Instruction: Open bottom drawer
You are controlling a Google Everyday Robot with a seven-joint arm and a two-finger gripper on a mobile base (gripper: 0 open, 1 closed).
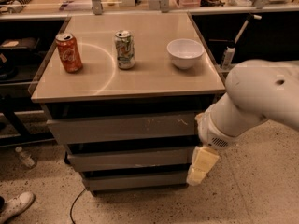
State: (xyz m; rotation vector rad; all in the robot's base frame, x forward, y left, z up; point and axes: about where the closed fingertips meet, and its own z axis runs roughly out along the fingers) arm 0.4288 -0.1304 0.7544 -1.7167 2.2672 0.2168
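1. One cream gripper (202, 166) hangs low at the right front corner of the cabinet (140, 76); it is spread wide open.
2. Just beside it, the bottom drawer (138, 180) sits lowest of three fronts: slim, plain grey, pushed in.

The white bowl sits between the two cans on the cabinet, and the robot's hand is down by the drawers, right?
Not quite. The camera view shows the white bowl to the right of both cans; the green can sits between the red can and the bowl. The hand really is down low, near the right end of the bottom drawer.
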